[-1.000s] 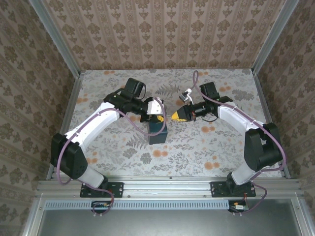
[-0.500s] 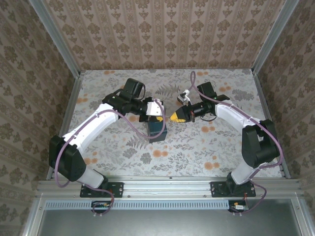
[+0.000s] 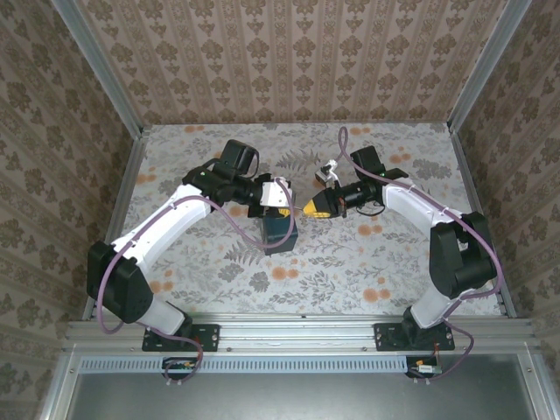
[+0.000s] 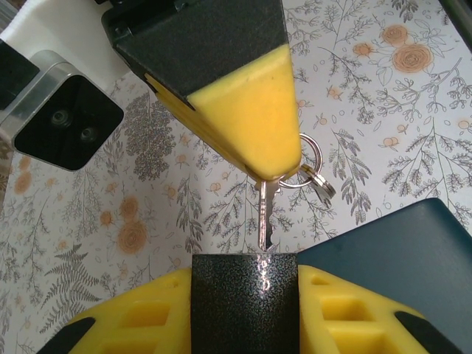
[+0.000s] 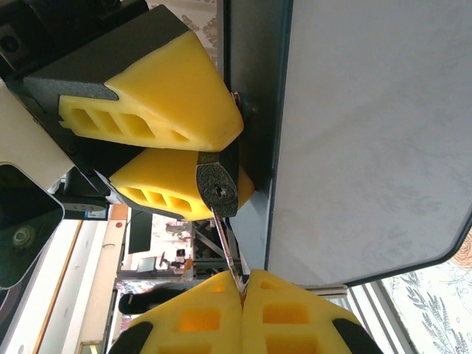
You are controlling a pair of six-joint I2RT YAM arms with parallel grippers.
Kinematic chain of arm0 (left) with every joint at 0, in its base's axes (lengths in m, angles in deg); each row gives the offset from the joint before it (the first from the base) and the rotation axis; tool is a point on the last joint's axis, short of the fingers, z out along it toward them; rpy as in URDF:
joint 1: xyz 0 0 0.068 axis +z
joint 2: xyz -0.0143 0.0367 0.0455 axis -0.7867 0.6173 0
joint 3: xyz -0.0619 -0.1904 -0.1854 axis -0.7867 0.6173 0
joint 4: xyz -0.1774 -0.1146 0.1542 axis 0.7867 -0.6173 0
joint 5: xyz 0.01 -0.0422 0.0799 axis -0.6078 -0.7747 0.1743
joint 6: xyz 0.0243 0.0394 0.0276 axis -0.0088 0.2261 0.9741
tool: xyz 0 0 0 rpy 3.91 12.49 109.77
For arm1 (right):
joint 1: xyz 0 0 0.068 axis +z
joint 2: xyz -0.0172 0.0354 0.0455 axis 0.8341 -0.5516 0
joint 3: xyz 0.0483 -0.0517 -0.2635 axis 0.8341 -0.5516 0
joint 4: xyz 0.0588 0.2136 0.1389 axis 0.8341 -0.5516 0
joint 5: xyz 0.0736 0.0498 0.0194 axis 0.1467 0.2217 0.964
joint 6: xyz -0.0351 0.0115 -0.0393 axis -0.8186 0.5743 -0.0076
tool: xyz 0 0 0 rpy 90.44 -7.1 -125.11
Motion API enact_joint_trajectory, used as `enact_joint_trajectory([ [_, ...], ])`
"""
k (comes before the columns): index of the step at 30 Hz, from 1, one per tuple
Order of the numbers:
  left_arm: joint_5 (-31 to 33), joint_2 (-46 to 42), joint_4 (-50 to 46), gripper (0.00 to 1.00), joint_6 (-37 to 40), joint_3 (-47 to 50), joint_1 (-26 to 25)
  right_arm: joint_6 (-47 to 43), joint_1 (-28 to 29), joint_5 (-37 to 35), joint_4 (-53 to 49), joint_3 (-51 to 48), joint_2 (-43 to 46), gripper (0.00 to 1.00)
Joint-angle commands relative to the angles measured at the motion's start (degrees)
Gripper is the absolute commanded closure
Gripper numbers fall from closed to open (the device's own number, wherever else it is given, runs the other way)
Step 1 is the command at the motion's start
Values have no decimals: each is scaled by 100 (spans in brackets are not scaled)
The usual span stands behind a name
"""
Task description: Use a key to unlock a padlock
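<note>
Above floral desk, slim silver key pinched in right fingers, long axis aimed tip-first at black pebbled padlock clamped between yellow wedge-shaped left fingers.

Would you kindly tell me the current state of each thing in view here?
left gripper, closed on the padlock.
right gripper, shut on the key.
padlock, clamped, keyhole facing the key; shackle hidden.
key, pinched by its head, tip at the keyhole, not pushed home.
dark blue box, resting on the table.
</note>
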Motion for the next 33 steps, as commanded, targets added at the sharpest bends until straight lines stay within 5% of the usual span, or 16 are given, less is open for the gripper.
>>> enact_joint_trajectory([
  [1, -153, -267, 88, 83, 126, 3, -44, 115, -16, 39, 84, 171, -40, 100],
  [33, -218, -292, 235, 84, 101, 50, -52, 214, 95, 11, 24, 331, -221, 100],
])
